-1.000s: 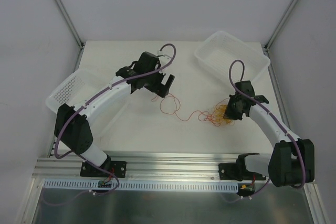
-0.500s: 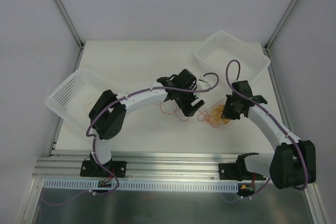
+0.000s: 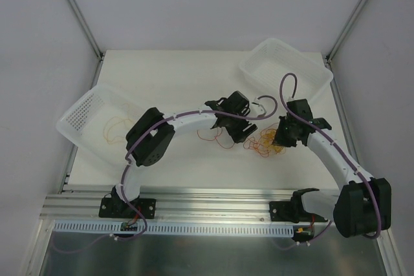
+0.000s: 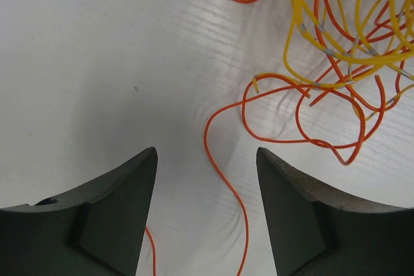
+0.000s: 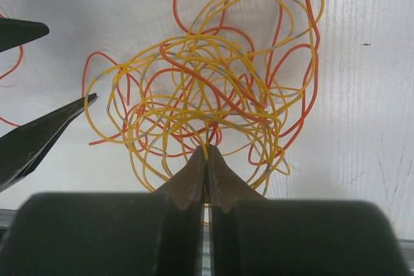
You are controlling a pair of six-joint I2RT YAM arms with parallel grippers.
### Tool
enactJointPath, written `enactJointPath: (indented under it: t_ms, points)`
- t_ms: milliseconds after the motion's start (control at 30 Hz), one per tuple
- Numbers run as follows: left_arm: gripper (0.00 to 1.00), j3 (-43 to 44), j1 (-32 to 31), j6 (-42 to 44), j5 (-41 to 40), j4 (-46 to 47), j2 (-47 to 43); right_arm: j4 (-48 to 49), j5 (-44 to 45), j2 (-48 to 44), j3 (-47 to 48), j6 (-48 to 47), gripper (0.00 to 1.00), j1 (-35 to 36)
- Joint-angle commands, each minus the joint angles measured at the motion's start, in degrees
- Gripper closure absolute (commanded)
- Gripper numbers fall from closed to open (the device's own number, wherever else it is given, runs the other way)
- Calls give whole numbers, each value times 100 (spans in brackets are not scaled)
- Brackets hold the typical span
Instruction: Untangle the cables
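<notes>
Left gripper [image 4: 206, 156]: jaws parted about halfway, nothing held. One loose red-orange strand [image 4: 220, 172] lies on the white table [image 4: 84, 50] in the gap between the black fingers [image 4: 123, 211], touching neither (as far as the wrist view shows). Here its long axis runs along the gripper's reach, crossways to the closing direction. Further out it curves to the gripper's right and joins the knot.

Right gripper [image 5: 207, 156]: jaws fully together, tips held above the knot. Cannot tell whether a strand is pinched.

Main tangle of thin yellow-orange and red-orange wiry cables [image 3: 264, 141]: on the table between the two grippers, just beyond the left one and below the right one.

Judgement: the left arm is nearer the free strand. A plain closure should catch it, and the pull should go leftward, away from the knot.

Further off: a white perforated plastic basket [image 3: 77, 111] at the left edge with one yellow-orange loop [image 3: 116, 127] inside, and a second white basket [image 3: 284, 69] at the far right corner.
</notes>
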Motion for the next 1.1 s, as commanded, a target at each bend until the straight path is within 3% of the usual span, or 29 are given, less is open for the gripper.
enactJointPath:
  t_ms: [0,333,600,767,933,1067]
  points:
    - [37,230,0,198,161,390,178,-164,-95,-143,120,-98,99,25]
    - [38,529,0,629,627,523,627,-577,160,-302,524,-353,99,25]
    - [49,398,0,857,1365,514,750,-692,195,-293,673,-327,99,25]
    - [67,222,0,893,1357,522,741,-727,239,-258,814,-318,99,25]
    - [100,64,0,840,1287,523,680,-745,283,-205,937,-327,99,25]
    - [100,-138,70,665,1033,523,443,-771,528,-205,928,-336,99,8]
